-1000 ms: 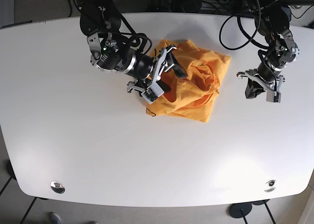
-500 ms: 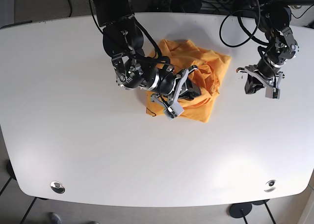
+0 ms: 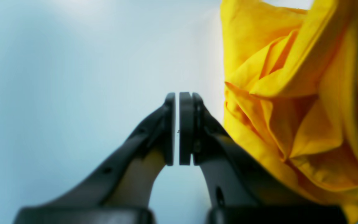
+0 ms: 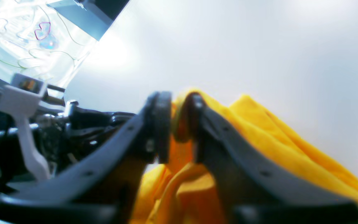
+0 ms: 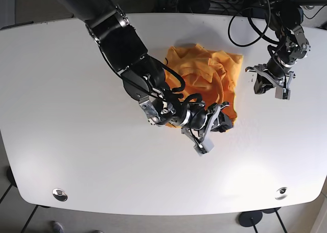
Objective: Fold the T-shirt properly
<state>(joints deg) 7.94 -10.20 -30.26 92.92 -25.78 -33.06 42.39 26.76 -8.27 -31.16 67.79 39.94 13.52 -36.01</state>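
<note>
My right hand (image 5: 213,123) pinches a fold of the orange T-shirt (image 5: 207,77) at its near right edge, cloth clamped between both pads (image 4: 163,124). The shirt lies bunched and wrinkled on the white surface (image 5: 76,141), centre-right. My left hand (image 5: 270,85) sits just beside the shirt's right side, apart from it, pressed together on nothing; the left wrist view shows only a hairline gap between its pads (image 3: 185,127).
</note>
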